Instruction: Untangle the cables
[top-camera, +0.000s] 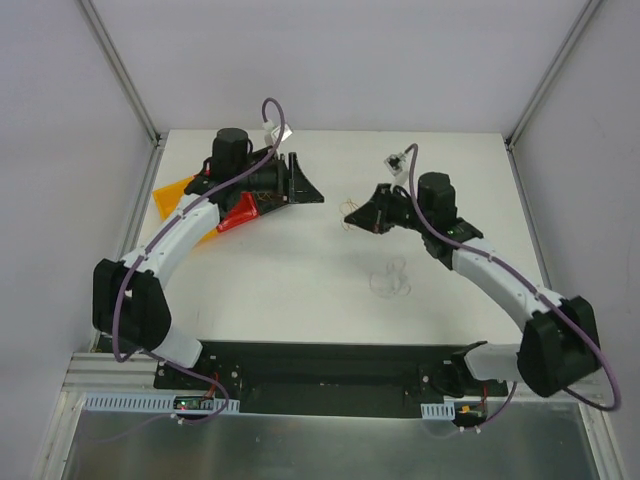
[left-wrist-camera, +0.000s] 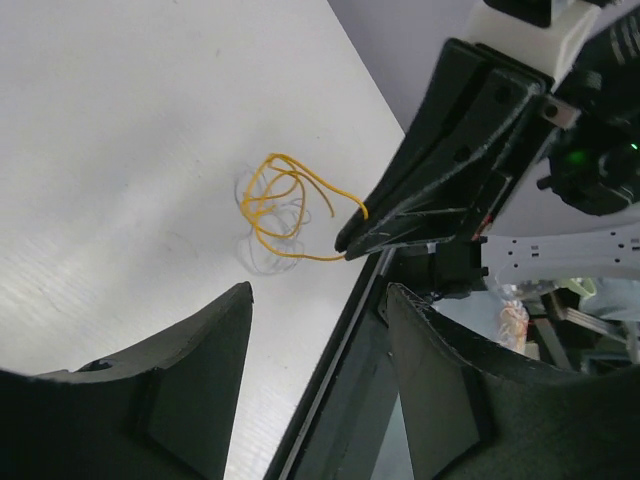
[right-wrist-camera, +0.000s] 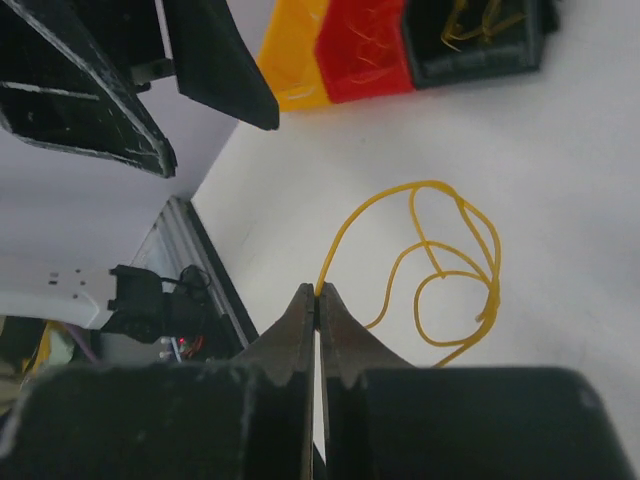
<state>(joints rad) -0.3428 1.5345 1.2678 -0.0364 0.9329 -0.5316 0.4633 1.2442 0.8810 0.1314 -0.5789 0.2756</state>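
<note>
The cables show as a thin yellow wire (right-wrist-camera: 440, 270) in loose loops, hanging well above the white table (top-camera: 300, 270). My right gripper (right-wrist-camera: 318, 292) is shut on one end of it, the jaws pinched together at the tips. In the top view the wire (top-camera: 345, 222) sits at the right gripper (top-camera: 350, 216), mid-table. The left wrist view shows the same loops (left-wrist-camera: 280, 205) at the right gripper's fingers (left-wrist-camera: 400, 215). My left gripper (left-wrist-camera: 318, 300) is open with nothing between its fingers. It hovers at the back left (top-camera: 310, 182), apart from the wire.
A row of small trays stands at the back left: orange (right-wrist-camera: 290, 60), red (right-wrist-camera: 365, 50) and black (right-wrist-camera: 480, 45), the black one holding yellow wire bits. In the top view the orange (top-camera: 170, 197) and red (top-camera: 238, 213) trays lie under the left arm. A faint pale tangle (top-camera: 390, 282) lies mid-table.
</note>
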